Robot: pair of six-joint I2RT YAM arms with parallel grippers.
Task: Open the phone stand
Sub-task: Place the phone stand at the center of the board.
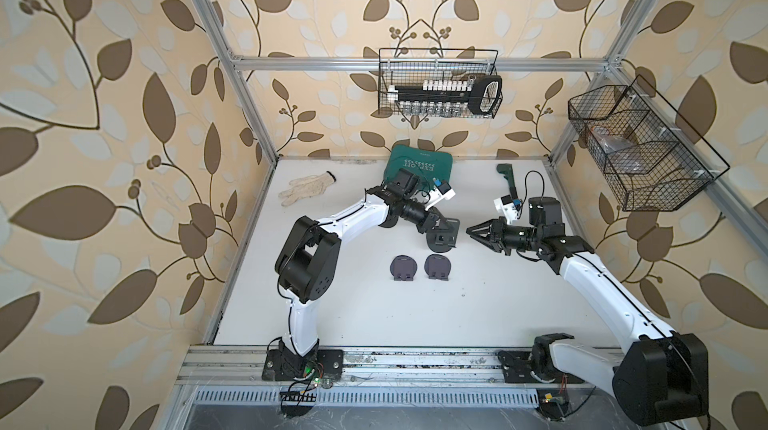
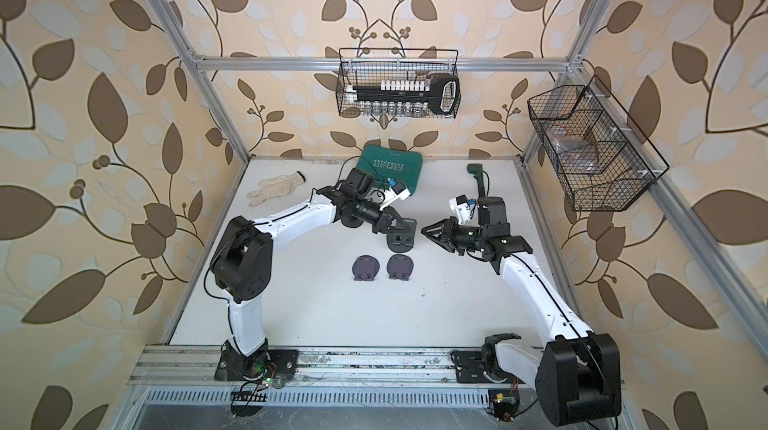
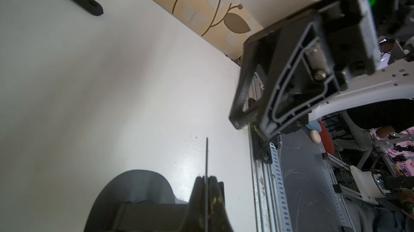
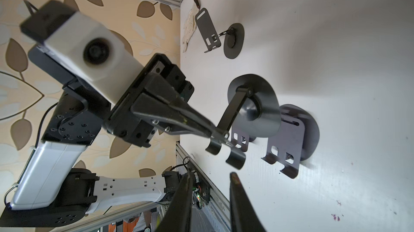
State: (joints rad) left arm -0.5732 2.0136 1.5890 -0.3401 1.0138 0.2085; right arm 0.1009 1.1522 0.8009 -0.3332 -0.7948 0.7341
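Left gripper has its fingers pinched tight on the thin plate of the phone stand, just above the two curled hooks. The stand is held up over mid-desk between the two arms, with the round base tipped and the link arm unfolded. The base hangs clear of the desk. Right gripper is near the stand but not touching it. Its fingers are parted with a modest gap, hold nothing and point at the hook end. Two folded stands lie flat just beside, toward the robot. An already opened stand stands farther back near the glove. The stand looks open, so the left side likely needs to set it down and let go. The left grip is only on a thin sheet edge, so a sideways pull could twist the plate out of the fingers and drop the stand. The right gripper is close, so it may bump the base rim or snag a hook. A dropped or swung stand could knock the folded stands close by.
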